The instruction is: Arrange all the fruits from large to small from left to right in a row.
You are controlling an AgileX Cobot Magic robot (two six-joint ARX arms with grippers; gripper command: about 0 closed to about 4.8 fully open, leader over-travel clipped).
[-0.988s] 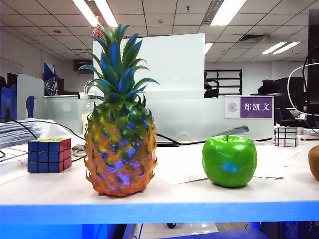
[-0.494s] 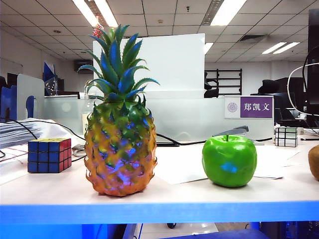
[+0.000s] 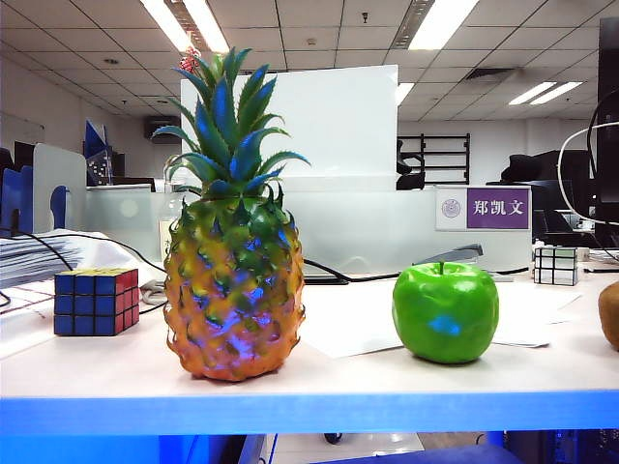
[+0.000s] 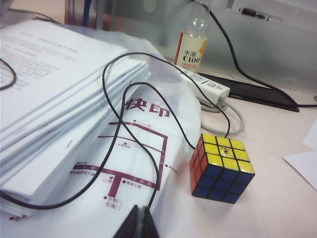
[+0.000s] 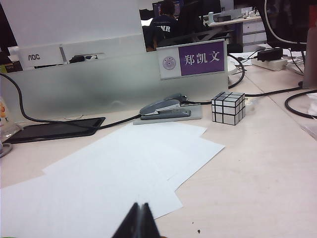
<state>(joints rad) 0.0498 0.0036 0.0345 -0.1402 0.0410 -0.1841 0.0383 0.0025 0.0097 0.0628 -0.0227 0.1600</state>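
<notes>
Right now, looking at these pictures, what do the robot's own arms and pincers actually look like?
Very little shows. Each wrist view catches only the tips of a pincer at the picture's edge: the left pincer and the right pincer are both dark, nearly black, narrow wedges pressed together. No arm, cable or marking is visible, and the exterior view shows neither arm.

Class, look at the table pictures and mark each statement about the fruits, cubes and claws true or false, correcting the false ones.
1. The pineapple stands left of the apple. True.
2. The kiwi lies between them. False: it sits at the far right edge.
3. The left claw grips the multicoloured cube. False: it is shut on nothing, apart from the cube.
4. The right claw is shut above white paper. True.
</notes>
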